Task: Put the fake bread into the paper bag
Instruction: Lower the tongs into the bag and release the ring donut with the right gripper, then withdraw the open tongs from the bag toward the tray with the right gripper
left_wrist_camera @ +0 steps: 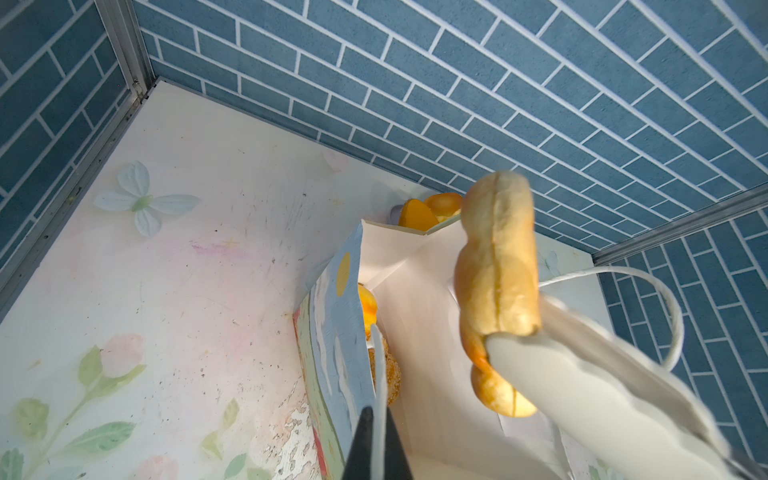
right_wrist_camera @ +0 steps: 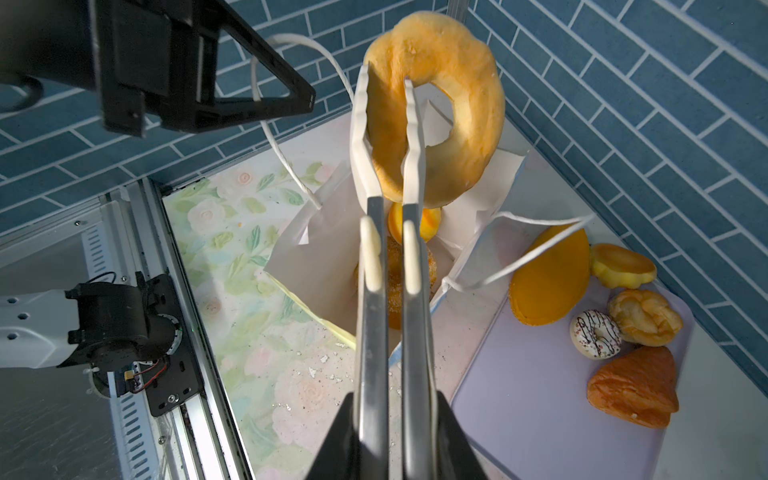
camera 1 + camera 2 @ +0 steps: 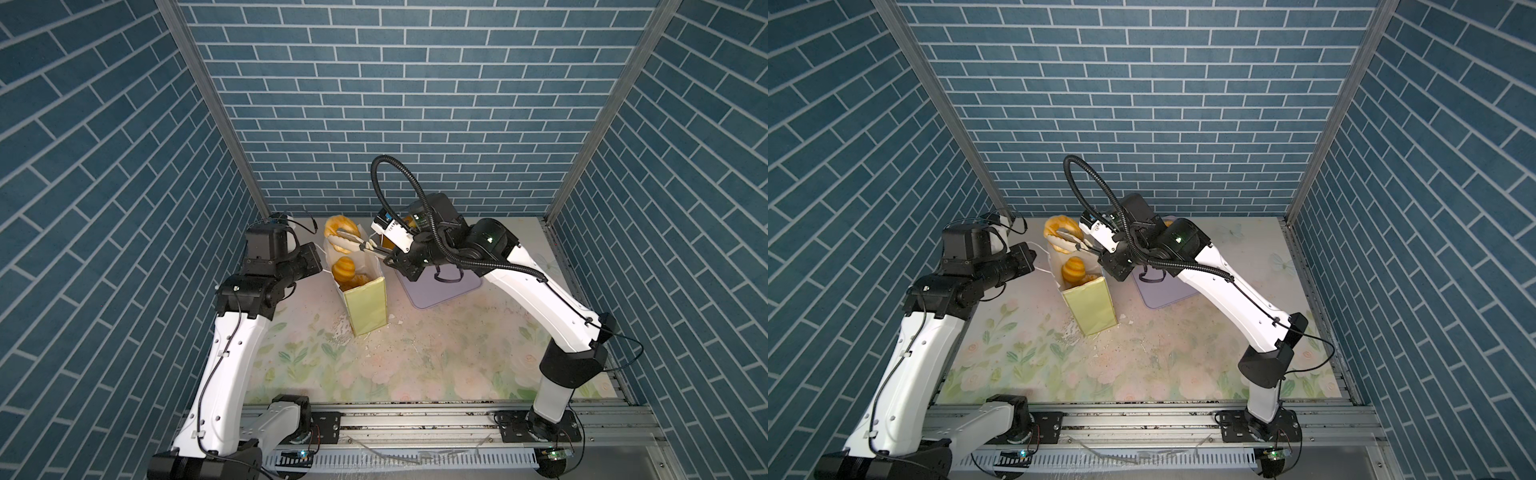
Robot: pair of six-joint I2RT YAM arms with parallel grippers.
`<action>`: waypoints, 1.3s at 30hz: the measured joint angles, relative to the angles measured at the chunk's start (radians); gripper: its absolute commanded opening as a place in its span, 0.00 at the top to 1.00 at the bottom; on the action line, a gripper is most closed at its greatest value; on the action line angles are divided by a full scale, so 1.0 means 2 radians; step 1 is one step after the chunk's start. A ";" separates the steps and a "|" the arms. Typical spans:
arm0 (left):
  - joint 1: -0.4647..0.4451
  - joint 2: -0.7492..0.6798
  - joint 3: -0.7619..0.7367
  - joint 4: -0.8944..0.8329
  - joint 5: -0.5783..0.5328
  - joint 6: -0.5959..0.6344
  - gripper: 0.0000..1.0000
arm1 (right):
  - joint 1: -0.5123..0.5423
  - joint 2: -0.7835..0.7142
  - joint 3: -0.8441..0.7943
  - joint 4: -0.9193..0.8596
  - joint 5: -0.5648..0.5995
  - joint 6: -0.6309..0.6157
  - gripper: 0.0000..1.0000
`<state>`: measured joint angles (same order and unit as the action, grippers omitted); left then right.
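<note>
Doughnut hangs pinched in tongs above bag mouth, right jaws squeezing them; left jaws pinch cord handle, likely steadying it.

Bright overhead light, just soft shadows on the counter, the white lining of the paper bag glares, and the tongs look blurry up close in the left wrist view.

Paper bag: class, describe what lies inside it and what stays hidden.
Inside the paper bag sit an orange ridged bun and a sugar-speckled pastry. The tongs cover part of the pastry; the bag's bottom and anything deeper cannot be seen.
</note>
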<state>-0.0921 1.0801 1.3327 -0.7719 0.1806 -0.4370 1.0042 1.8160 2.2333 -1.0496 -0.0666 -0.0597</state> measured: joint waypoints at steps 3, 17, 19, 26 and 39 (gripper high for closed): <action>0.000 0.000 0.000 0.000 0.000 0.000 1.00 | -0.001 0.003 -0.015 0.000 0.005 0.002 0.69; 0.000 0.000 0.000 0.000 0.000 0.000 1.00 | 0.000 0.008 -0.014 -0.006 0.017 0.005 0.55; 0.000 0.000 0.000 0.000 0.000 0.000 1.00 | 0.000 0.008 -0.006 -0.005 0.020 0.005 0.55; 0.000 0.000 0.000 0.000 0.000 0.000 1.00 | -0.001 0.001 0.005 0.011 0.039 0.005 0.55; 0.000 0.000 0.000 0.000 0.000 0.000 1.00 | -0.054 -0.053 -0.009 0.049 0.108 0.027 0.54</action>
<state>-0.0925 1.0798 1.3327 -0.7723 0.1814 -0.4366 0.8955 1.7100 2.2162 -0.9516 0.1490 -0.0055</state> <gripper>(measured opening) 0.049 0.452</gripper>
